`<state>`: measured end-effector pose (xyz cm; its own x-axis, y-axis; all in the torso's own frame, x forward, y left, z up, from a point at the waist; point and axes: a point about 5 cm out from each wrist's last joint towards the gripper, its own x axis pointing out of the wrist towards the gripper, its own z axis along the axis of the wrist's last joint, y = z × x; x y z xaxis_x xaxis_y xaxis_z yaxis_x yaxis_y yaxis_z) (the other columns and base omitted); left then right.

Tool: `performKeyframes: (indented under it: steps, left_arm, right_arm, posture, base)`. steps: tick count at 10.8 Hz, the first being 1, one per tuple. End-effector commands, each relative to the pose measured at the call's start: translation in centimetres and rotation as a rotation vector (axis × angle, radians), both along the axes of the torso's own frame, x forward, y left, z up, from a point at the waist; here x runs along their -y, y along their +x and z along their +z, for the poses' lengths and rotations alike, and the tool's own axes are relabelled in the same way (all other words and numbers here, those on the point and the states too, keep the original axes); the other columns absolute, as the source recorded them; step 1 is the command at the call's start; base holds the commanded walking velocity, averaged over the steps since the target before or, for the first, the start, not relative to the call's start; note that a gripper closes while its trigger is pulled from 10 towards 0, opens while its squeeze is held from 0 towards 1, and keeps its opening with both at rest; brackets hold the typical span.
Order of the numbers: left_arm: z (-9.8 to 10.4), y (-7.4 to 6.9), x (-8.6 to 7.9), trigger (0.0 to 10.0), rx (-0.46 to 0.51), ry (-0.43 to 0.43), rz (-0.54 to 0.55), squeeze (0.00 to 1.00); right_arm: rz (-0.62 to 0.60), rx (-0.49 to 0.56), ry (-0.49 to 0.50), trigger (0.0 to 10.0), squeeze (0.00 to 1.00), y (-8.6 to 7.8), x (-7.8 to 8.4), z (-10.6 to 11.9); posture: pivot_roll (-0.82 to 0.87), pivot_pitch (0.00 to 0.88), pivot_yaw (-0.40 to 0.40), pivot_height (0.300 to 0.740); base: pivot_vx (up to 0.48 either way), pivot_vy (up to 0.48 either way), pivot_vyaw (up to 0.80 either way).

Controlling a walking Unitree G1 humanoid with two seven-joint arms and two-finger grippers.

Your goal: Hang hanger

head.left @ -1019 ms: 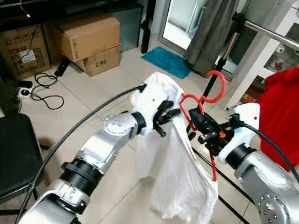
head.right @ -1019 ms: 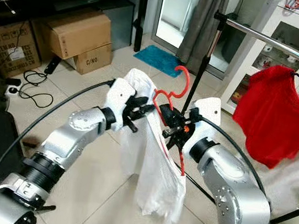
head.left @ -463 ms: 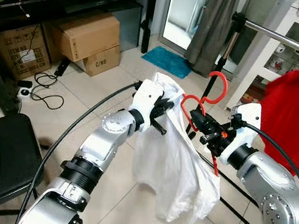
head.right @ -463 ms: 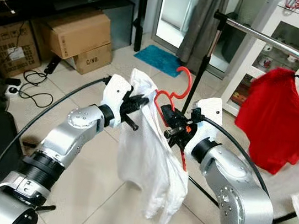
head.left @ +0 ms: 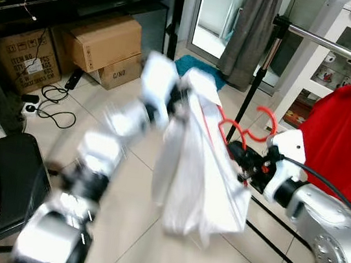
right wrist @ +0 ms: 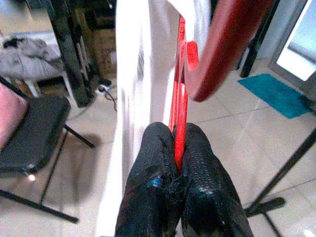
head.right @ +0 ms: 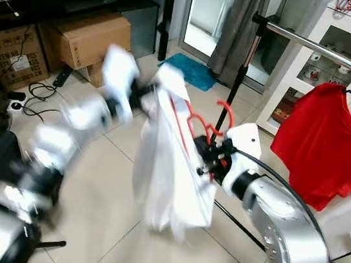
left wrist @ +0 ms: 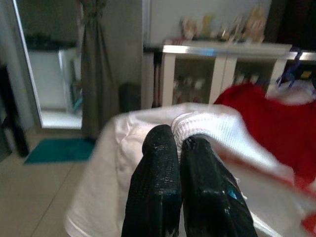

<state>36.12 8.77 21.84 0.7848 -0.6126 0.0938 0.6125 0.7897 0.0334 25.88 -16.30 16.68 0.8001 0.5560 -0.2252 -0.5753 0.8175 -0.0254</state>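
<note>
Both hands are pinched tight: right hand (right wrist: 173, 163) on the red hanger (head.right: 213, 120), left hand (left wrist: 178, 143) on the white shirt (head.left: 203, 168), below the rail (head.right: 318, 48); hooking remains.

— What do the arms look like?
— Silver, built of rounded metallic segments; the right arm (head.left: 320, 220) has a white housing at its wrist, and a black cable arcs from there over the forearm. The left arm (head.left: 106, 138) is smeared by blur, so only silver and white patches and darker joint rings can be made out.
— And the tools?
— The left tool (left wrist: 180, 143) has two long black fingers with a finely textured surface. The right tool (right wrist: 178, 148) matches: black, pebbled, glossy in places.
</note>
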Motion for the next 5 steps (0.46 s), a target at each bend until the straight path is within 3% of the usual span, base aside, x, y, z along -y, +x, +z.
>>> performKeyframes:
  steps: [1,3,4,5]
  left_arm:
    - [1.4,-0.1,0.1,0.0,0.031,-0.024,-0.032,0.00]
    - [0.8,-0.9,1.2,0.0,0.054,0.086,-0.119,0.00]
    - [1.4,-0.9,1.3,0.0,0.072,0.050,-0.099,0.00]
    - [3.3,0.8,-0.9,0.0,0.117,-0.008,0.103,0.00]
  right_arm:
    - [0.009,-0.025,-0.035,10.0,0.00,-0.3,0.2,-0.7]
    - [0.006,-0.069,-0.150,10.0,0.00,-0.3,0.5,-1.8]
    - [0.025,-0.092,-0.200,10.0,0.00,-0.5,0.5,-2.2]
    - [0.073,-0.086,-0.174,10.0,0.00,-1.1,0.5,-2.2]
  posture:
    - [0.03,0.000,-0.009,0.740]
    - [0.04,0.000,-0.011,0.740]
    - [0.04,0.000,-0.016,0.740]
    - [0.04,0.000,-0.024,0.740]
  base:
    - [0.000,0.000,0.00]
    - [0.000,0.000,0.00]
    - [0.000,0.000,0.00]
    - [0.000,0.000,0.00]
